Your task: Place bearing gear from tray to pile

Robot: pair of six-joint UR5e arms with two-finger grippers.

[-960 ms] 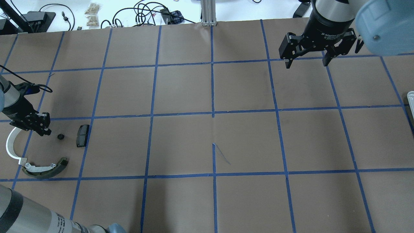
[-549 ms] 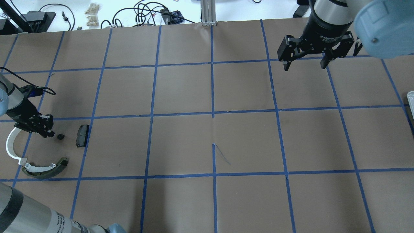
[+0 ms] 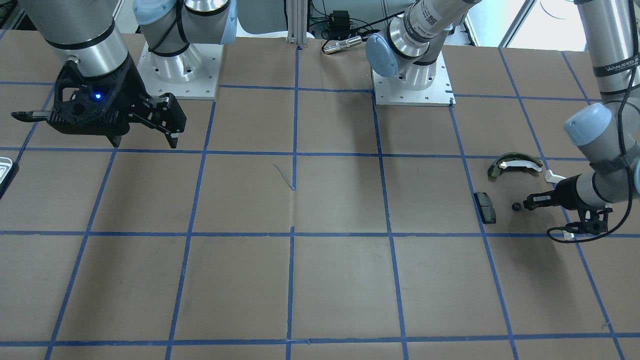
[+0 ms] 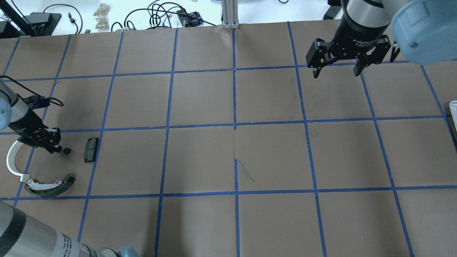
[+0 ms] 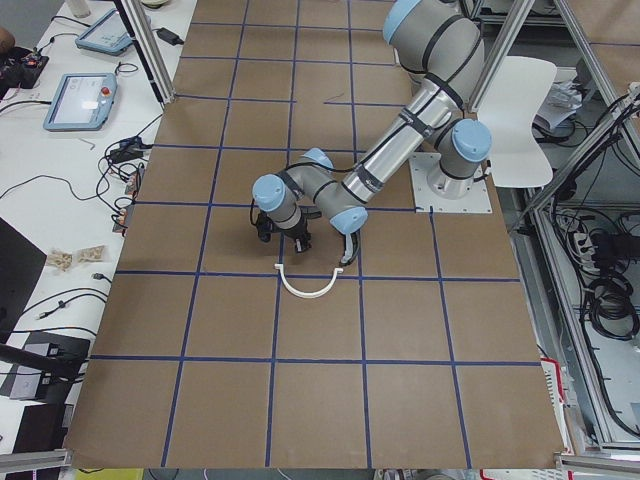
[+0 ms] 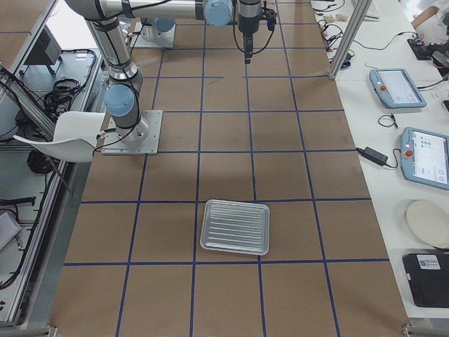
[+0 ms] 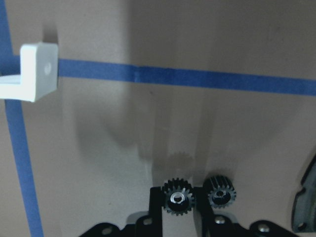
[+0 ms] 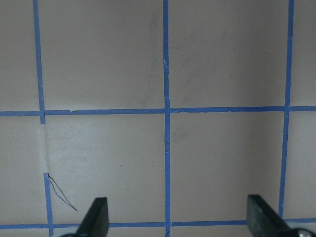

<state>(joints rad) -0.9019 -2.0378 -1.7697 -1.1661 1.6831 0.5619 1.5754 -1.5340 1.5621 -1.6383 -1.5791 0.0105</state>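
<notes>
Hovering by pile (image 4: 91,149), L gripper (image 4: 56,149) pinches gear (image 7: 177,198), jaws narrow, beside 2nd gear (image 7: 219,196); carry seems done, release left. R gripper (image 4: 336,74): jaws wide, empty.

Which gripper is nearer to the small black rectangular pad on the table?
Left. The left gripper, holding a gear, is close to the black pad; the right gripper hangs open far across the table.

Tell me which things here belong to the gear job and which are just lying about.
Job: gear in the left end effector; tray; the pile, namely a second gear, white half-ring, brake shoe, black pad.
Lying about: cables, tablets, white chair, round plate.
</notes>
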